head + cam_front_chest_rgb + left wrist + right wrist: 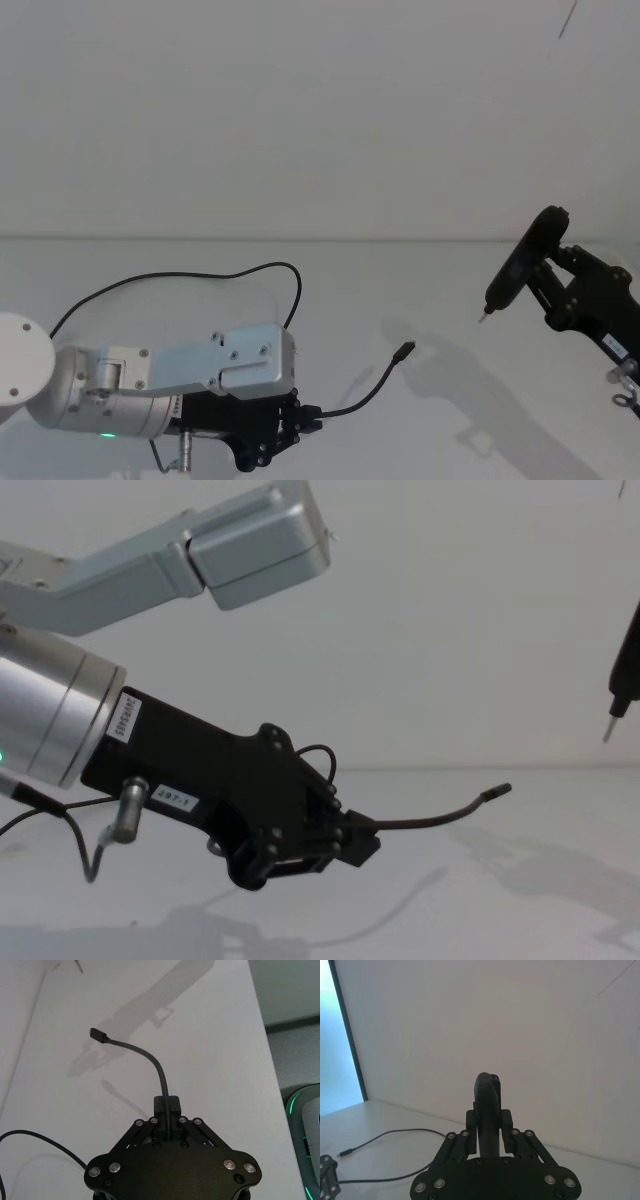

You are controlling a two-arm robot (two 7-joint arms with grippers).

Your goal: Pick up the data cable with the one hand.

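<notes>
Here, thin black curving data cable (162,1076)

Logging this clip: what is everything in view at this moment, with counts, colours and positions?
data cable: 1, black, clamped near its plug end in the left gripper; plug tip raised off the table, the rest curving back over the table on the robot's left.
table: 1, white, under both arms.
wall: 1, white, behind the table.
stick-shaped tool: 1, black with a pale tip, held pointing down above the table's right side.
short wire: 1, dark with a silver plug, hanging at the left wrist.
left gripper: 1, black, shut on the data cable, low on the left.
right gripper: 1, black, shut on the stick-shaped tool, raised on the right.
</notes>
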